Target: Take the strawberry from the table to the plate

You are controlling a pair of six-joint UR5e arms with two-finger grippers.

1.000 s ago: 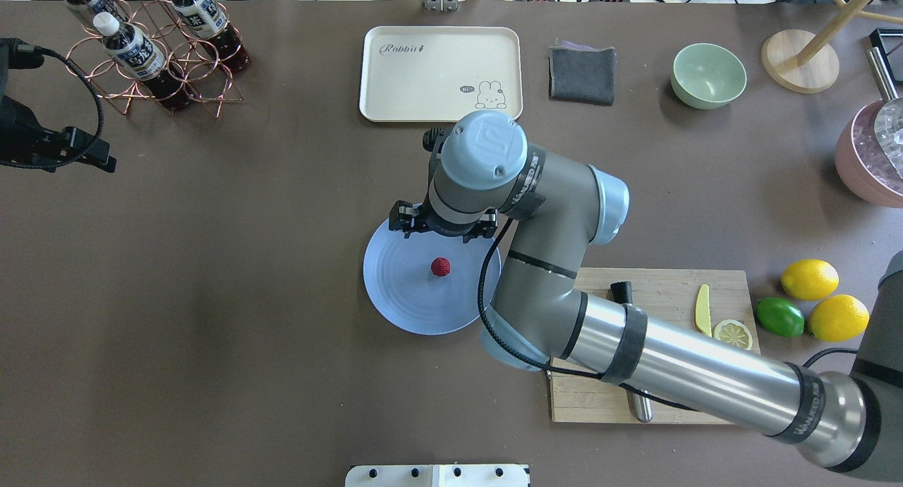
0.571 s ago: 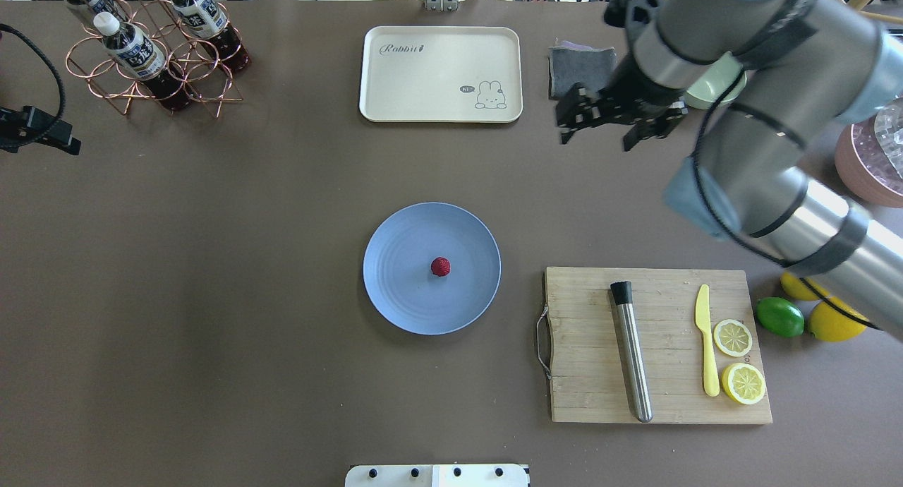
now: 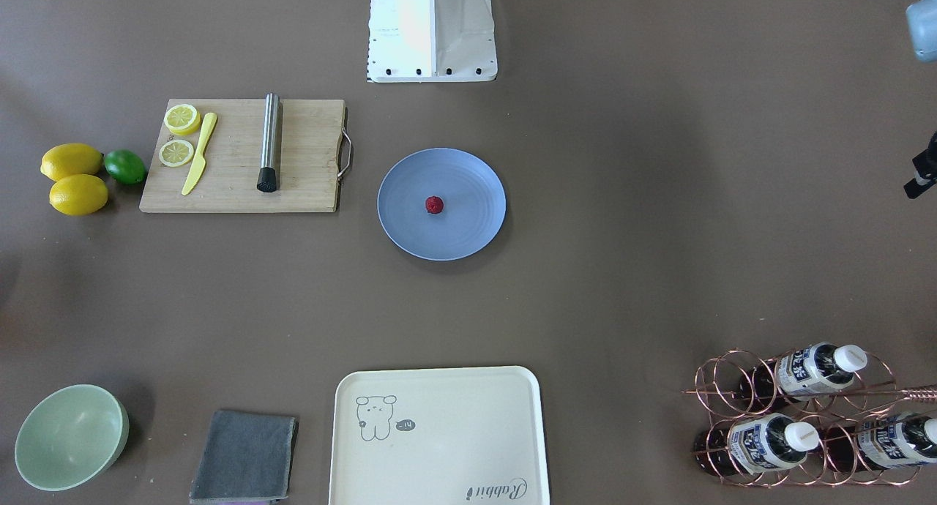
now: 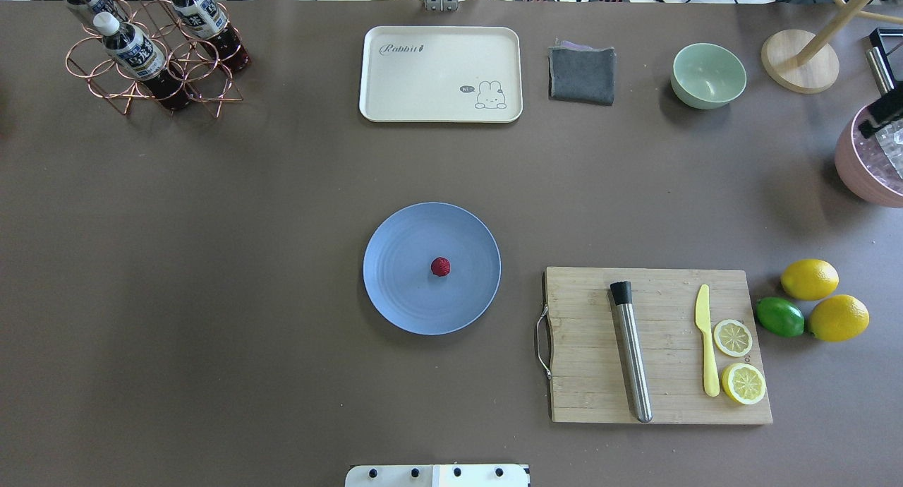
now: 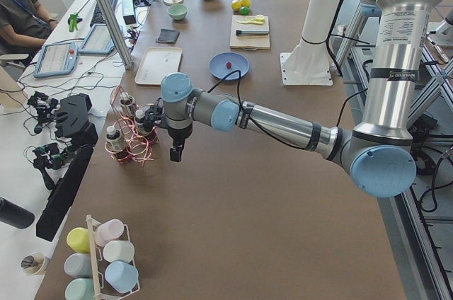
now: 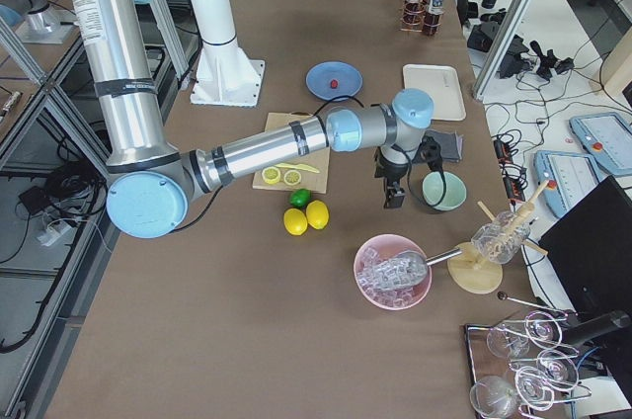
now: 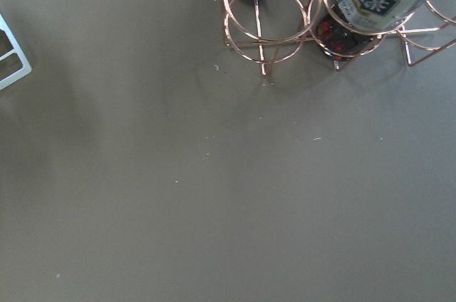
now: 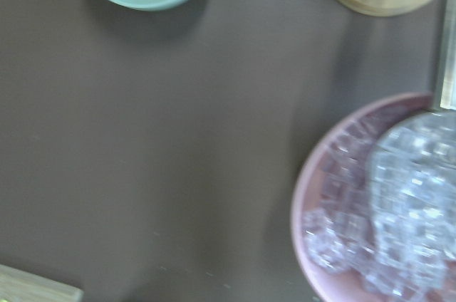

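Observation:
The dark-red strawberry [image 4: 440, 266] [image 3: 434, 205] lies near the middle of the light blue plate [image 4: 402, 289] [image 3: 468, 227], which rests on the grey-brown table [image 4: 211, 261]. Both grippers are far from it. In the exterior left view my left gripper [image 5: 175, 153] hangs over the table beside the copper bottle rack [image 5: 131, 137]. My right gripper [image 6: 394, 197] hangs near the pale green bowl [image 6: 443, 191] in the exterior right view. Only a black sliver of it [image 4: 882, 116] reaches the overhead view's right edge. My left gripper is open; I cannot tell whether the right one is open or shut.
A bamboo cutting board [image 4: 585, 346] with a steel muddler, yellow knife and lemon slices lies right of the plate. Two lemons and a lime [image 4: 779, 317] sit beyond it. Along the far edge stand a cream tray [image 4: 441, 74], grey cloth [image 4: 582, 74] and pale green bowl [image 4: 864, 173].
My right arm has swung up and away from the plate to the table's far right, almost out of the overhead view. My left gripper has left its left edge. The strawberry stays on the plate.

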